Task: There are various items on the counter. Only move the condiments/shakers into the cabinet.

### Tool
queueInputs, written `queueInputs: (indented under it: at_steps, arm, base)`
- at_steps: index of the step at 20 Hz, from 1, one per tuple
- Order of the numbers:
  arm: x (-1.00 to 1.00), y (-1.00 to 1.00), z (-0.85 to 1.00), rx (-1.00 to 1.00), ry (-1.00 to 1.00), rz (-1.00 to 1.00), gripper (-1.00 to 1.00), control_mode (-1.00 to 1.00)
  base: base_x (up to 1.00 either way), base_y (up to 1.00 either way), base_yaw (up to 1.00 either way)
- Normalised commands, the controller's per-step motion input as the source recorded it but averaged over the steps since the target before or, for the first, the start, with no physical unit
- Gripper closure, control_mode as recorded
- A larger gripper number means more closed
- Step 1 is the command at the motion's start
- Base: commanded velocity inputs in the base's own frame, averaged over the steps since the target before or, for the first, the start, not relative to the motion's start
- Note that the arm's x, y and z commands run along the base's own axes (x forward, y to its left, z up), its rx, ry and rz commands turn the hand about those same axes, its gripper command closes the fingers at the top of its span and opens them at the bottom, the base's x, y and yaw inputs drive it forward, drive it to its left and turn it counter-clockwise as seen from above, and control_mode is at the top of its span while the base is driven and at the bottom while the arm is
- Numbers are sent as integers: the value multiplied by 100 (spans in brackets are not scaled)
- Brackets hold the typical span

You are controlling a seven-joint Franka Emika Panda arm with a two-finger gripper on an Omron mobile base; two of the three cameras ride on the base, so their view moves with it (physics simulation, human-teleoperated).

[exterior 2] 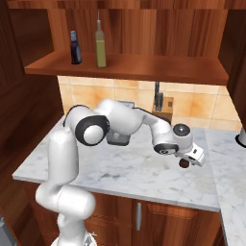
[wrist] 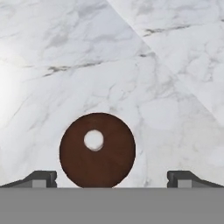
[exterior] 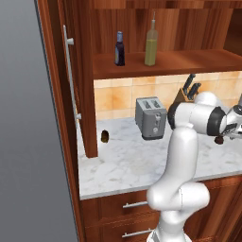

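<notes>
The dark-brown pepper mill (wrist: 109,162) stands on the marble counter (wrist: 131,65). Seen from above, it is a round brown top with a pale centre. My gripper (wrist: 111,179) hangs straight over it, open, one fingertip (wrist: 41,178) on each side and neither touching it. From the base, the mill (exterior 2: 183,164) peeks out under the hand (exterior 2: 194,154) near the counter's right part, and again as the mill (exterior: 219,140). The yellow-green oil bottle (exterior: 151,45) and the small dark blue-capped bottle (exterior: 119,48) stand upright on the cabinet shelf (exterior: 189,64).
A grey toaster (exterior: 151,117) and a wooden knife block (exterior: 182,97) stand against the tiled back wall. A small brown lump (exterior: 105,136) lies by the cabinet side. The cabinet door (exterior: 59,94) hangs open at the left, with its long handle (exterior: 71,75).
</notes>
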Motion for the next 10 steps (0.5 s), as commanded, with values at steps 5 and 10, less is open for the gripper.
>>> queueInputs:
  at_steps: [5,10]
  arm:
    - [34,0,-4,2,-3,-1,-100,-100]
    - [31,0,-3,0,-1,-1,-100,-100]
  base:
    - [0,0,0]
    - [0,0,0]
